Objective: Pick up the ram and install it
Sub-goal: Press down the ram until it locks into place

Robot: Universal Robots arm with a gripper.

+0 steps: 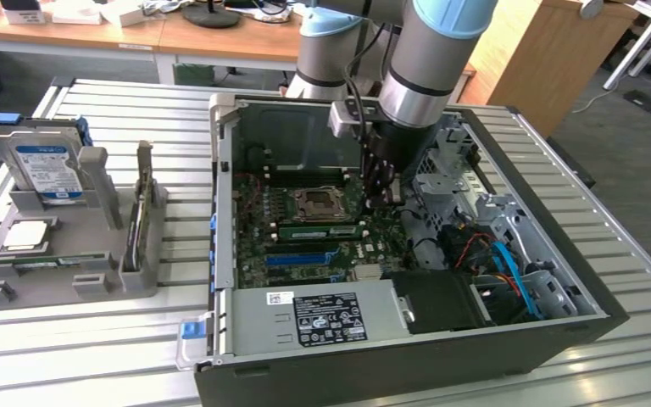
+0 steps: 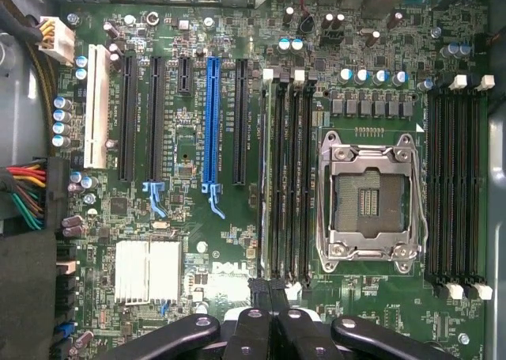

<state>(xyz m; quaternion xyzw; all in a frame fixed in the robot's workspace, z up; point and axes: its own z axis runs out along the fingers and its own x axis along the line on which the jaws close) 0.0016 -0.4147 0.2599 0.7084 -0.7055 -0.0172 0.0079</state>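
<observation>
A green ram stick (image 1: 319,230) lies along a memory slot on the motherboard, just beside the empty CPU socket (image 1: 316,203). In the wrist view the ram (image 2: 274,178) shows edge-on in one of the black slots. My gripper (image 1: 385,202) hangs inside the open computer case, over the end of those slots. Its black fingertips (image 2: 254,316) are pressed together, so the gripper (image 2: 273,297) is shut with nothing visible between them. Whether the tips touch the stick I cannot tell.
A grey holder (image 1: 65,284) at the exterior view's left carries a blue-labelled hard drive (image 1: 45,165), a silver CPU chip (image 1: 26,237) and a thin board standing on edge (image 1: 139,212). Power supply (image 1: 314,318), cables (image 1: 507,263) and case walls (image 1: 218,170) crowd the gripper.
</observation>
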